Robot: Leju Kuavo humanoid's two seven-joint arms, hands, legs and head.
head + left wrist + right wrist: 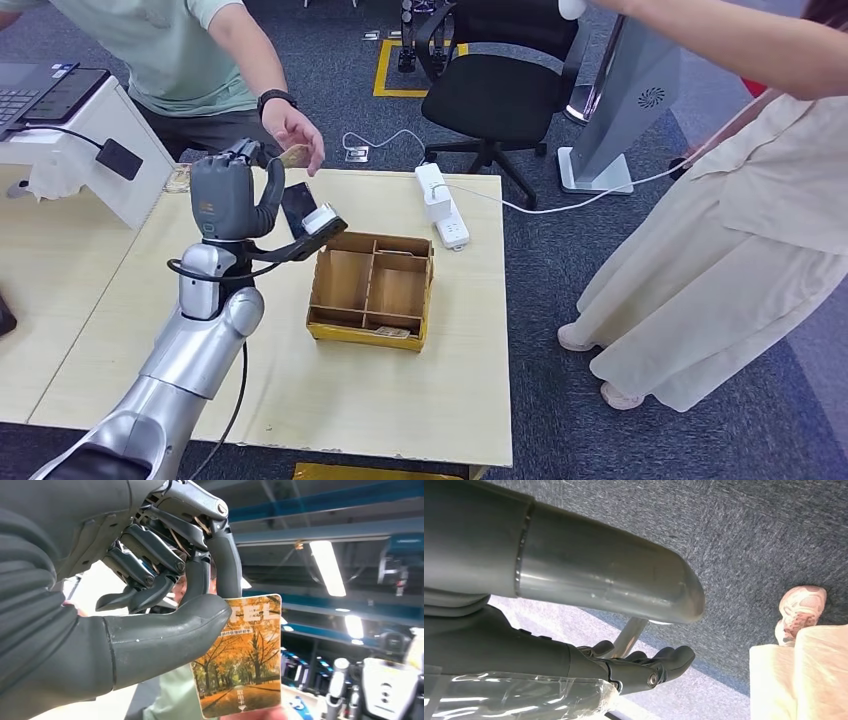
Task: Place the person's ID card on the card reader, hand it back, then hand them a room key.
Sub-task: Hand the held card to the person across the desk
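Pinching room key [243,655] w/ left hand [165,575] (key bottom cut off); right hand [644,667] open and empty.

A divided box [371,290] sits mid-frame on the table [300,390], a power strip [441,206] above-right, an office chair [493,90] at top.

A light wooden table [300,390] is carrying a compartmented wooden box [372,290], a white power strip [441,207] far right, and possibly a card reader [299,208].

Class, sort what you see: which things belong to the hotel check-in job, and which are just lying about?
Part of the job:
left hand
card
person's hand
card box

Just lying about:
power strip
office chair
laptop
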